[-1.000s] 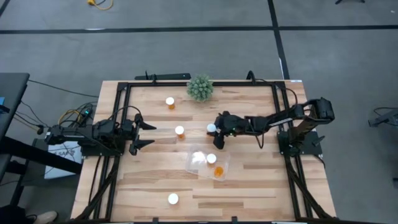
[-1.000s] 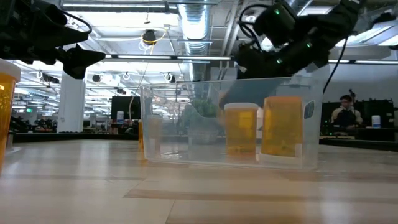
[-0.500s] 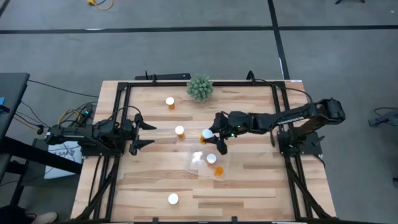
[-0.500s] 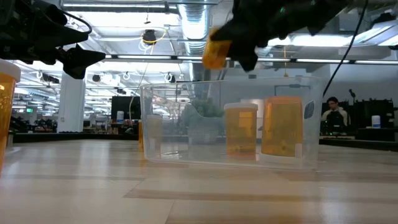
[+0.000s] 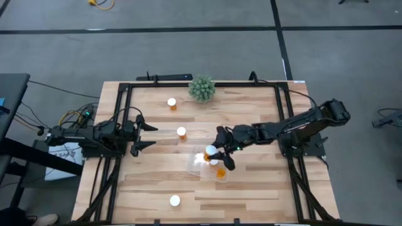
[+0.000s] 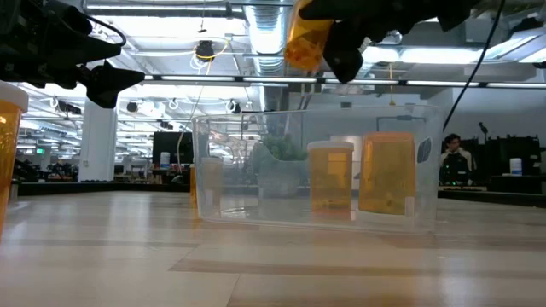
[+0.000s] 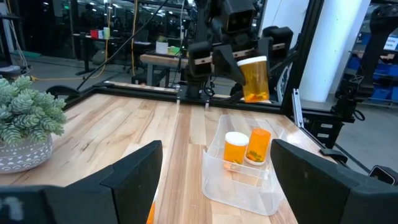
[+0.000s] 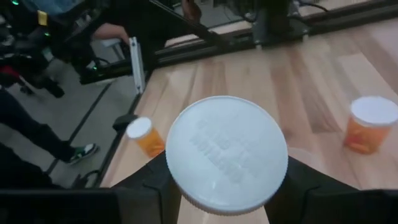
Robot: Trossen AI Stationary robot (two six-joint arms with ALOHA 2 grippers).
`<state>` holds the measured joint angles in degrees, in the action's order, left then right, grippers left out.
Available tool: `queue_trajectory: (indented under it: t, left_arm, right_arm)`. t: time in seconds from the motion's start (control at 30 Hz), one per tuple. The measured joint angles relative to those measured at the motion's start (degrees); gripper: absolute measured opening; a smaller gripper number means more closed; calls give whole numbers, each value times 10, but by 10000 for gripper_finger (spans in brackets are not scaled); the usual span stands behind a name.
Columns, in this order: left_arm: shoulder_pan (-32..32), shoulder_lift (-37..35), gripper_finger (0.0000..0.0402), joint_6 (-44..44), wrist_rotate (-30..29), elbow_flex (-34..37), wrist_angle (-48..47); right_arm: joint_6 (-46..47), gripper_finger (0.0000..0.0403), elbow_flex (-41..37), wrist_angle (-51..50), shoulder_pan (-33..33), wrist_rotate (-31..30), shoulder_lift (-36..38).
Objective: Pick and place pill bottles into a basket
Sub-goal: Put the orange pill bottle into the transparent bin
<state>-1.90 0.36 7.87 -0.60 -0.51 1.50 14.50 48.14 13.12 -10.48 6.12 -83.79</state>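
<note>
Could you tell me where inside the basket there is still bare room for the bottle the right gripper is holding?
The basket is bare at its end toward the left arm; two pill bottles crowd the other end. The right gripper holds its bottle above it.

Overhead, table-level, two wrist views

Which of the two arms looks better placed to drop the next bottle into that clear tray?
The right. Its end effector holds a pill bottle above the basket. The left end effector waits open, off to the side.
</note>
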Motion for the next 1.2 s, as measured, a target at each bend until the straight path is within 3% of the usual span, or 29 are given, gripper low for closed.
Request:
queue_trajectory:
  t: [0.27,0.7,1.2]
  left_arm:
    - [0,0,290,-1,0,0,0]
    - [0,0,290,-1,0,0,0]
    - [0,0,290,0,0,0,0]
  right_arm:
    - [-16,166,-2,6,3,-24,-13]
    - [4,165,-1,105,4,-21,-121]
    - [-9,162,11,126,32,-21,-199]
